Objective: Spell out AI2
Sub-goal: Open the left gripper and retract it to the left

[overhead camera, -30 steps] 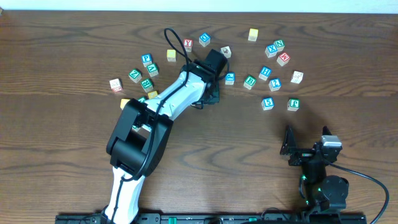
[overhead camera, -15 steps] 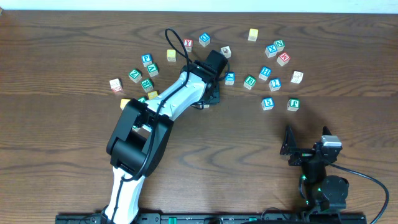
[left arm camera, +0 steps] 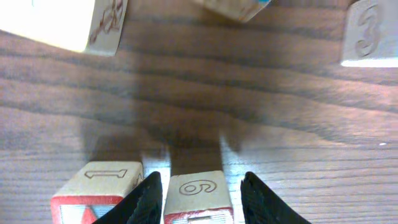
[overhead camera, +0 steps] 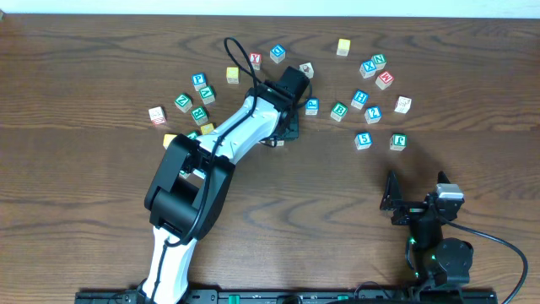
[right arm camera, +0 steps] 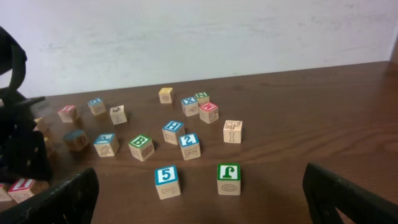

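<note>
At the left of the overhead view, the left arm (overhead camera: pixel 211 160) reaches from the lower edge up to the middle of the table (overhead camera: pixel 84 211). The left gripper (left arm camera: pixel 198 200) points down at the table, jaws narrowly parted around a red-edged block (left arm camera: pixel 198 193). One side face of this block is carved 6 or 9, and its top letter cannot be read. A thin gap shows between it and the finger (left arm camera: pixel 264 202) on the right. Just beside it on the left, a second red-edged block (left arm camera: pixel 93 190) shows the tip of what may be a red A. Which block bears the I, I cannot tell. Right of centre in the upper half, the 2 block (overhead camera: pixel 373 114) stands among other blocks (overhead camera: pixel 360 98), well apart from the left gripper. At the lower right, the right gripper (right arm camera: pixel 202 202) is wide open and holds nothing.
</note>
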